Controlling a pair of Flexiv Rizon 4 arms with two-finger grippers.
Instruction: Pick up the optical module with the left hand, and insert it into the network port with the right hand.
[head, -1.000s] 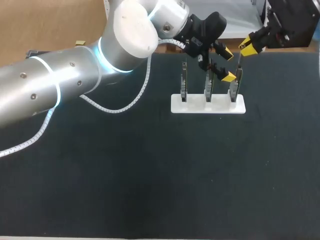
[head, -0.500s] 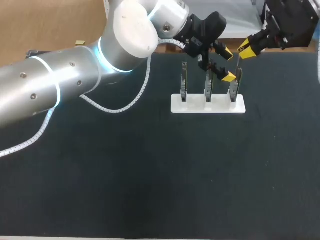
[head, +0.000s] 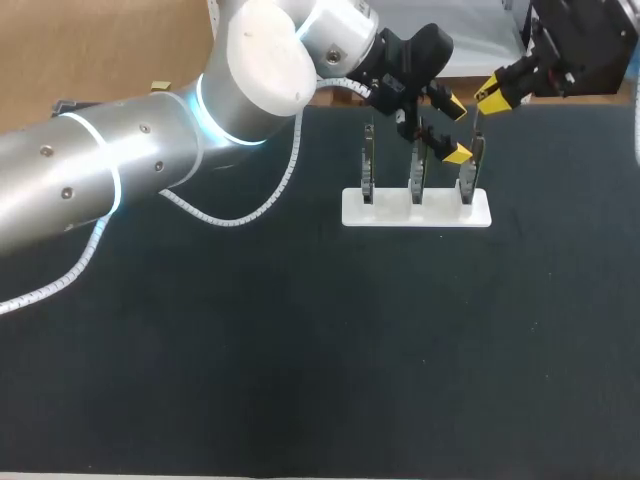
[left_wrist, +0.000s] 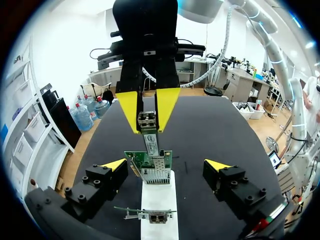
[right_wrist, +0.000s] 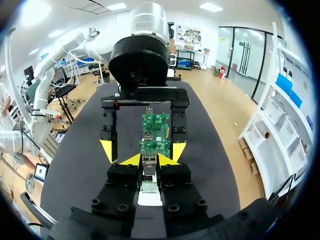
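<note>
Right hand (left_wrist: 148, 127): clamped on optical module (left_wrist: 150, 141), network port (left_wrist: 155, 175) just beneath. Left hand (left_wrist: 165, 163): spread wide, empty, flanking network card (left_wrist: 161, 159). Hazard: slight module tilt could jam at port mouth.

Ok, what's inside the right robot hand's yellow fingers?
The right gripper pinches a small metal optical module, pointing down at a green card on the white stand. Whether its end has gone into the card is hidden.
</note>
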